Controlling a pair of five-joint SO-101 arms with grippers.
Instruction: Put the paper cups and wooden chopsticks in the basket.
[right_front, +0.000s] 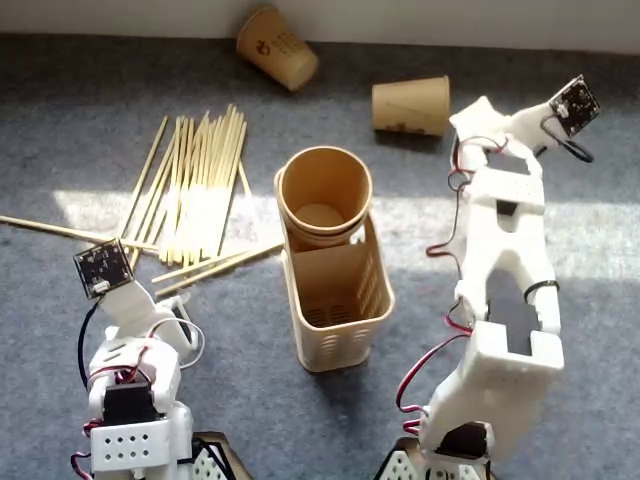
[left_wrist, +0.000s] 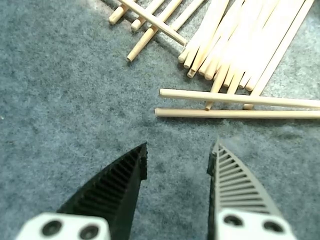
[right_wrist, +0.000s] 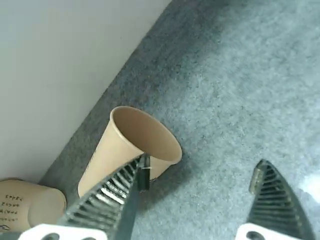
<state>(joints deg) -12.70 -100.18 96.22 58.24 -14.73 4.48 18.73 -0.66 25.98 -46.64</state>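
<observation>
Hovering with its jaws apart, the left gripper (left_wrist: 180, 150) hangs over the worktop (left_wrist: 65, 100), just short of two loose chopsticks (left_wrist: 235, 113) lying across its line. The main pile of wooden chopsticks (right_front: 200, 185) fans out beyond them, off to one side of the basket (right_front: 378, 300). That open stance probably readies a pinch on one stick. The left arm (right_front: 130, 370) sits folded close to its base, wrist tipped down.

The right gripper (right_wrist: 200, 167) is spread wide too. One finger (right_wrist: 115, 192) is close by the rim of a paper cup (right_wrist: 135, 145), which lies on its side near the wall (right_wrist: 60, 50). Whether they touch I cannot tell. The right arm (right_front: 505, 280) stretches far out to reach it. A second tipped cup (right_front: 277, 47) lies farther along, and nested cups (right_front: 323, 195) already stand upright in one end of the basket.
</observation>
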